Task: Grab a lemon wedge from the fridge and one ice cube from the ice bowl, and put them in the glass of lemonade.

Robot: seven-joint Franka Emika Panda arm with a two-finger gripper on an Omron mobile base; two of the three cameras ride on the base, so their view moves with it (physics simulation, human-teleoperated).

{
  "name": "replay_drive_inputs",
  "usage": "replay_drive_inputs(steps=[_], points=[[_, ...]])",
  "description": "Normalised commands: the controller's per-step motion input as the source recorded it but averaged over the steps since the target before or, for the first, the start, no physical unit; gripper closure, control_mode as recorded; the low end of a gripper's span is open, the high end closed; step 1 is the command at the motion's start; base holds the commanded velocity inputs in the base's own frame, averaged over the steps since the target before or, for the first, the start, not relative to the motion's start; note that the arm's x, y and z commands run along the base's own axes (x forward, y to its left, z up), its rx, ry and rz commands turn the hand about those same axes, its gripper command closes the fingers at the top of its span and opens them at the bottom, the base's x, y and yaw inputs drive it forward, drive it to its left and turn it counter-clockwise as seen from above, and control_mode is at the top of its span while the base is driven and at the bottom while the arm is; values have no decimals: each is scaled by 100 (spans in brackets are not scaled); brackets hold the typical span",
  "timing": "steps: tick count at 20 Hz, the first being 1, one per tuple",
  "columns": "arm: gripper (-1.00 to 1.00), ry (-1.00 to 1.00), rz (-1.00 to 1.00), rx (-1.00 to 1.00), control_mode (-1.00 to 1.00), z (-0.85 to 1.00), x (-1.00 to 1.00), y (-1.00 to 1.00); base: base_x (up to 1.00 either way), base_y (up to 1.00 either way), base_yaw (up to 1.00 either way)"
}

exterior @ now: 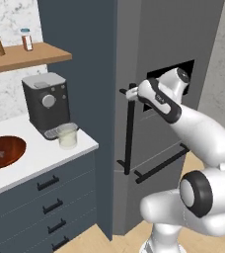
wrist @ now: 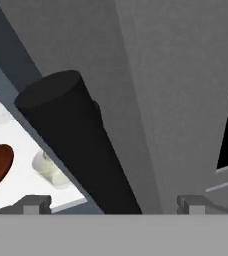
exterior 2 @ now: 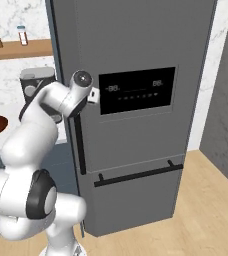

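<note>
**Fridge door shut, handle lined up for my claw**

While the door is closed, the lemon wedge sits out of sight inside, so this entry starts with the tall dark grey fridge [exterior 2: 136,45].

- Black upright bar handle [wrist: 81,150]: one, on the upper door. I judge it rigid, smooth and possibly slick; best taken across its upper part, where it stands between my fingertips in the hand view. A heavy door will likely want a steady pull.
- My claw [exterior: 131,92]: jaws spread wide, gripping nothing, at the top of that bar.
- Black horizontal bar handle [exterior 2: 138,175]: one, on the lower drawer.
- Black display panel [exterior 2: 136,91]: one.
- Short clear tumbler of pale lemonade [exterior: 67,135]: one, on the white counter [exterior: 40,158], fragile, before the black-and-grey coffee machine [exterior: 46,103].
- Shallow reddish-brown wooden ice bowl [exterior: 3,151]: one; two cubes visible.
- Shelf bottles: three.
</note>
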Motion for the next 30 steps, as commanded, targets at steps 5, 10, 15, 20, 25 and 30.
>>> replay_drive_inputs(steps=[5,10,15,20,25,30], points=[[-100,0,4,0,-100,-18,41,0,0,0,0],[-100,-10,6,0,-100,-28,4,11,0,0,0],[-100,-10,7,0,-100,-34,30,14,0,0,0],[-100,0,2,0,-100,-13,74,3,0,0,0],[-100,0,2,0,-100,-11,18,21,0,0,0],[100,7,0,-2,-100,0,18,40,0,0,0]])
